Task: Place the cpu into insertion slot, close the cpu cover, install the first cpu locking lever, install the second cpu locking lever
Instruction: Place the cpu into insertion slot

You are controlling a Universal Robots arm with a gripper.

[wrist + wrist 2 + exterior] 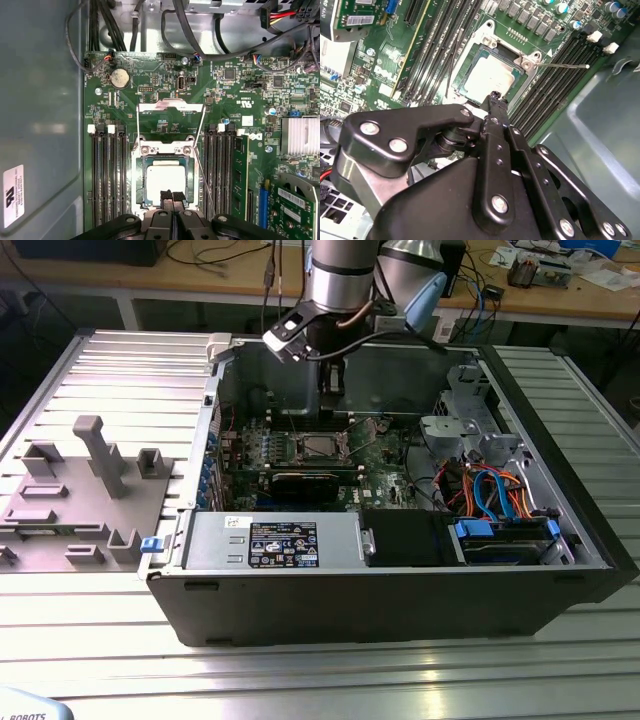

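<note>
The cpu (162,181) lies flat in the insertion slot (136,185) on the green board, its dull silver top showing; in the second wrist view the cpu (490,75) sits square in the slot (485,39). The cpu cover (171,106) stands swung back, away from the chip, and in the exterior view the cover (366,427) is tilted up to the right of the cpu (318,447). A thin wire locking lever (565,65) sticks out free beside the socket. My gripper (172,196) hovers over the chip's edge, its two fingers pressed together and holding nothing.
Black memory slots (107,175) flank the socket on both sides. The metal case wall (40,100) runs close by one side. Cable bundles (490,490) and a drive cage (470,430) fill the exterior view's right. A grey fixture block (90,480) stands outside the case.
</note>
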